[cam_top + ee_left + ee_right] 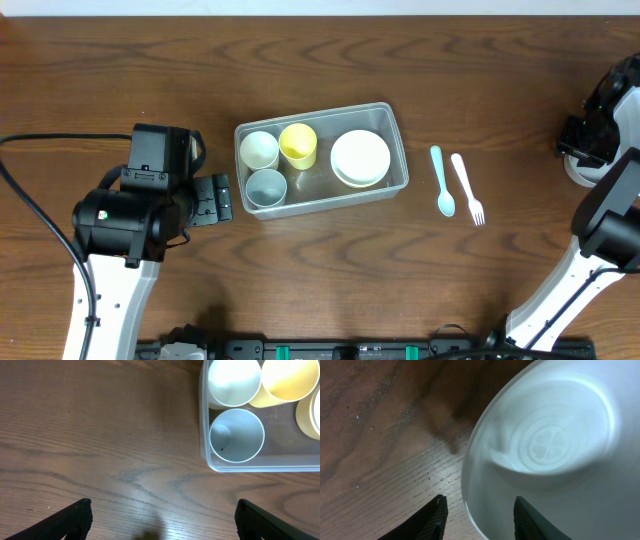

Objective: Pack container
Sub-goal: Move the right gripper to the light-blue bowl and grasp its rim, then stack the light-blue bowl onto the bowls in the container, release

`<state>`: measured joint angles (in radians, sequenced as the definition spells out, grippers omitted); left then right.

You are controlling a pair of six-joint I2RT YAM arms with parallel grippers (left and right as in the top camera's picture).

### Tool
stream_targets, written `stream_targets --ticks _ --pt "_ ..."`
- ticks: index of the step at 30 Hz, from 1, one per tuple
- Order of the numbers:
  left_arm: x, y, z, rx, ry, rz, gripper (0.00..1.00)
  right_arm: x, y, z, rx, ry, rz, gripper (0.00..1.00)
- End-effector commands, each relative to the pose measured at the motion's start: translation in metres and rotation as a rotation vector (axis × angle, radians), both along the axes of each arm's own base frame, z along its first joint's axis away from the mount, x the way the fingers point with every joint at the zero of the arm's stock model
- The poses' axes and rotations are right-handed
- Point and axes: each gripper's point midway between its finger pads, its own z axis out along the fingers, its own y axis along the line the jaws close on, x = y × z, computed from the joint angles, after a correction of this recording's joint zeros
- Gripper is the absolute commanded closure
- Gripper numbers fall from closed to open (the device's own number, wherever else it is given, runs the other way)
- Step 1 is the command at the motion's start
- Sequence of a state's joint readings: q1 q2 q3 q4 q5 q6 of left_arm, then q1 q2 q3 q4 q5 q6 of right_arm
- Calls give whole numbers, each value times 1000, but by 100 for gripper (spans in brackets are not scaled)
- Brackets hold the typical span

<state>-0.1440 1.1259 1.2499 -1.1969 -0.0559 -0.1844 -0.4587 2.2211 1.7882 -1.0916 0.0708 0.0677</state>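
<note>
While the right gripper point(479, 500) straddles the rim of a pale bowl point(550, 445), one finger outside and one over the hollow, I cannot tell whether it pinches yet.
Beyond it: fork point(467, 188), then spoon point(441, 182), both on the table point(300, 270).
Well apart, past those: clear container point(398, 140), holding three cups point(259, 150) and stacked plates point(360, 158).
Left gripper point(162, 522): spread wide, empty, just short of the container's end.
Advice: bite the rim squarely, lift level, and probably nest the bowl on the plates.

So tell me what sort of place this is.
Probably a robot test bench: two robot arms at a wood-grain table, a clear container of cups, plus spoon and fork.
</note>
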Motion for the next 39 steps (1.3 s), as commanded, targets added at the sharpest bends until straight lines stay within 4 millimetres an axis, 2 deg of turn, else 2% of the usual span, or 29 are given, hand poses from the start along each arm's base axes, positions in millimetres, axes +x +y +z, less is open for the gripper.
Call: stream_targets --ticks 1,6,9,15,19,23,25,28,30,35,37,39 --pt "-1 2 -3 1 9 20 9 -3 6 -7 11 20 10 56" --pt "0 2 -3 1 9 20 9 -3 7 -11 11 20 13 70" --pt "-1 3 -3 1 10 20 9 -3 8 -11 11 20 15 83" --pt "-1 3 -3 1 10 20 9 -1 13 -12 12 23 27 99" --pt "0 2 -3 1 9 20 9 -2 18 -11 27 28 34 99" --pt "-1 3 -3 1 10 20 9 5 40 0 77 -5 79 99" --pt "-1 2 -3 1 10 19 9 11 51 15 76 -38 113 99" --pt "-1 3 -3 1 10 20 9 25 75 53 63 -131 203 99" --pt "-1 2 -3 1 10 19 9 35 100 88 50 -221 290 99" --pt "-1 2 -3 1 10 20 9 41 185 177 -2 -435 569 99" --pt "-1 2 -3 1 10 19 9 36 225 202 -14 -498 699 99" --pt "-1 2 -3 1 10 20 9 26 270 218 -11 -539 846 99"
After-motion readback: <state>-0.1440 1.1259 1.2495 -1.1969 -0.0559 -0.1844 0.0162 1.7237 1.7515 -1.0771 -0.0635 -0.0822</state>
